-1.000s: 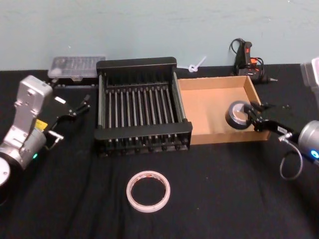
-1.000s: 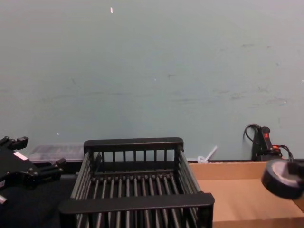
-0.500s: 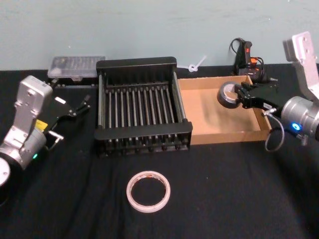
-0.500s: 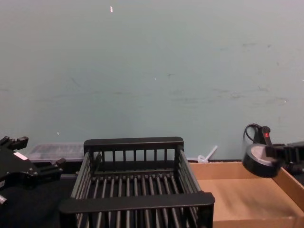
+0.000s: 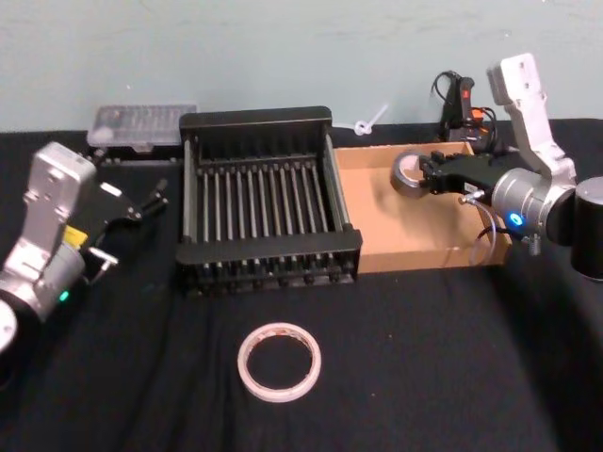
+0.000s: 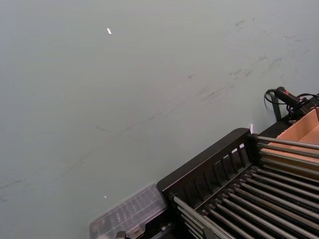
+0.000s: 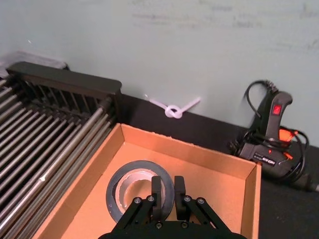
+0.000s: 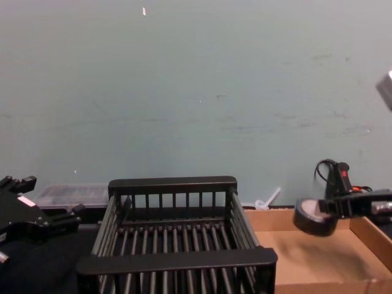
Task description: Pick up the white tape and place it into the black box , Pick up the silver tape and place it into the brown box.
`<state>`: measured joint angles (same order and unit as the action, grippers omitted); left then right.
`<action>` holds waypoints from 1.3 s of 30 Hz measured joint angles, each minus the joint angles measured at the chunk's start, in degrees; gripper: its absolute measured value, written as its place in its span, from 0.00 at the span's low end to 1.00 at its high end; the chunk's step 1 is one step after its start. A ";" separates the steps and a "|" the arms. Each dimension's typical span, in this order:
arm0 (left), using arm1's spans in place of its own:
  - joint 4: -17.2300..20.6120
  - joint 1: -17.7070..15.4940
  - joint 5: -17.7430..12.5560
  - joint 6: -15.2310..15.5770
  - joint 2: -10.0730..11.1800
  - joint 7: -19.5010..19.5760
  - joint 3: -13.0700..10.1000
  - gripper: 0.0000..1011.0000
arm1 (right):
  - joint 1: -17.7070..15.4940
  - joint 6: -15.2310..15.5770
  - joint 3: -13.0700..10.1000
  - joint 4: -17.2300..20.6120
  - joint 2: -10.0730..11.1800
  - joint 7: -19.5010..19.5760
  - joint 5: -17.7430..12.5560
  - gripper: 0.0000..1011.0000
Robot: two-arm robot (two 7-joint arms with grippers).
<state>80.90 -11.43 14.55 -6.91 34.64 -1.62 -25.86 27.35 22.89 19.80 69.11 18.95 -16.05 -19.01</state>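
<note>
My right gripper (image 5: 429, 175) is shut on the silver tape (image 5: 407, 172), a dark grey roll with a pale core, and holds it in the air over the brown box (image 5: 377, 235). The right wrist view shows the fingers (image 7: 156, 190) pinching the silver tape (image 7: 130, 190) by its wall above the brown box (image 7: 209, 169). From the chest view the silver tape (image 8: 313, 217) hangs clear of the brown box (image 8: 318, 257). The white tape (image 5: 279, 361) lies flat on the black cloth in front of the black box (image 5: 262, 202). My left gripper (image 5: 151, 201) is parked left of the black box.
A clear plastic case (image 5: 141, 126) lies behind the black box at the left. A black glue gun (image 5: 460, 105) with cable and a white cable tie (image 5: 369, 122) lie behind the brown box, against the wall. Black cloth covers the table.
My right gripper has carried the silver tape leftward and farther back, from the brown box's right wall to over its inner part, and lower toward the floor. The left arm stayed put.
</note>
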 joint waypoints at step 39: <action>0.00 0.00 0.00 0.00 0.00 0.00 0.00 0.99 | 1.06 -0.48 -0.16 -3.27 -1.48 0.37 1.15 0.75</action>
<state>80.90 -11.43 14.55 -6.91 34.64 -1.62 -25.86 28.41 22.41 19.64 65.84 17.47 -15.67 -17.87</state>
